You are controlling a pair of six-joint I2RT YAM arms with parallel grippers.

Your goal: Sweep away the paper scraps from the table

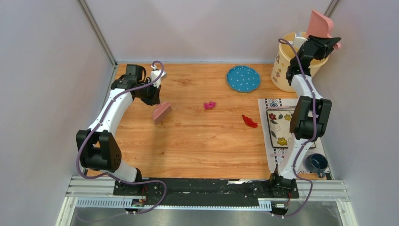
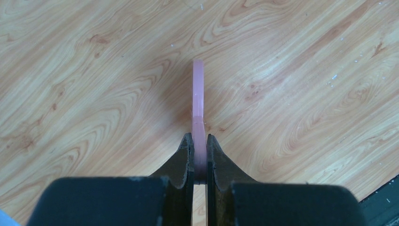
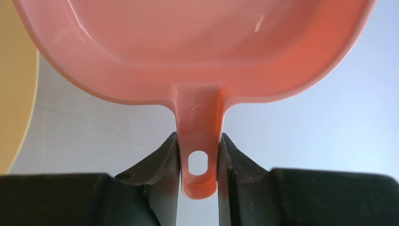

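Note:
Two paper scraps lie on the wooden table (image 1: 197,146): a magenta wad (image 1: 210,105) near the middle and a red strip (image 1: 249,121) to its right, by the placemat. My left gripper (image 1: 155,100) is shut on the pale pink hand brush (image 1: 161,112) at the far left, well left of the magenta scrap. In the left wrist view the brush (image 2: 198,94) shows edge-on between the jaws of my left gripper (image 2: 199,139). My right gripper (image 1: 325,41) is shut on the handle of the pink dustpan (image 1: 319,22), raised over the cream pot. The dustpan (image 3: 197,47) fills the right wrist view, its handle clamped in my right gripper (image 3: 198,139).
A cream flowered pot (image 1: 288,68) stands at the back right. A blue dotted plate (image 1: 243,78) lies at the back. A white patterned placemat (image 1: 264,136) at the right bears a flowered dish (image 1: 280,123) and a dark blue mug (image 1: 316,162). Grey walls enclose the table.

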